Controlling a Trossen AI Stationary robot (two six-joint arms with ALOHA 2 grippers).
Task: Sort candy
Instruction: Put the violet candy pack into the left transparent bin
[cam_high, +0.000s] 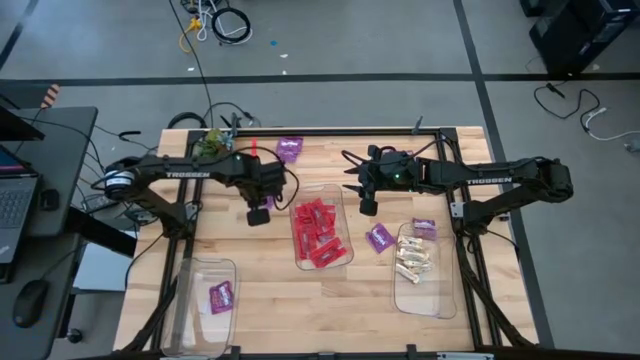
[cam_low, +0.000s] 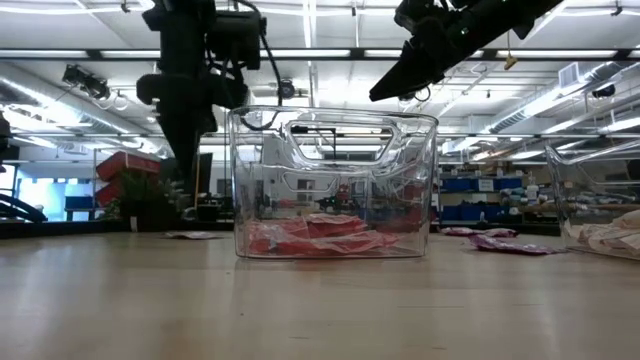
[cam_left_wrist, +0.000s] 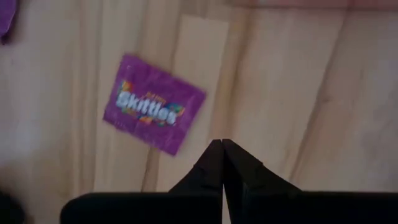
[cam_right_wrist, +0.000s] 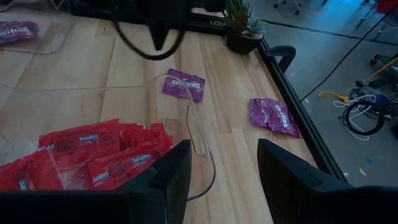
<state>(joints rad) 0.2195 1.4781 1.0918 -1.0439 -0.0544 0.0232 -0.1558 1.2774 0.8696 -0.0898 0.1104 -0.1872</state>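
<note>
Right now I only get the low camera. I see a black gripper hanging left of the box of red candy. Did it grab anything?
Observer: No. The left gripper is shut on nothing. A purple Skittles packet lies flat on the wood beside its tips.
Operator: Where do purple ones go?
Observer: Probably the left-hand bin. Seen from above, it holds one purple packet.
Operator: Any other loose ones?
Observer: Yes, two purple packets lie together by the right-hand bin.
</note>
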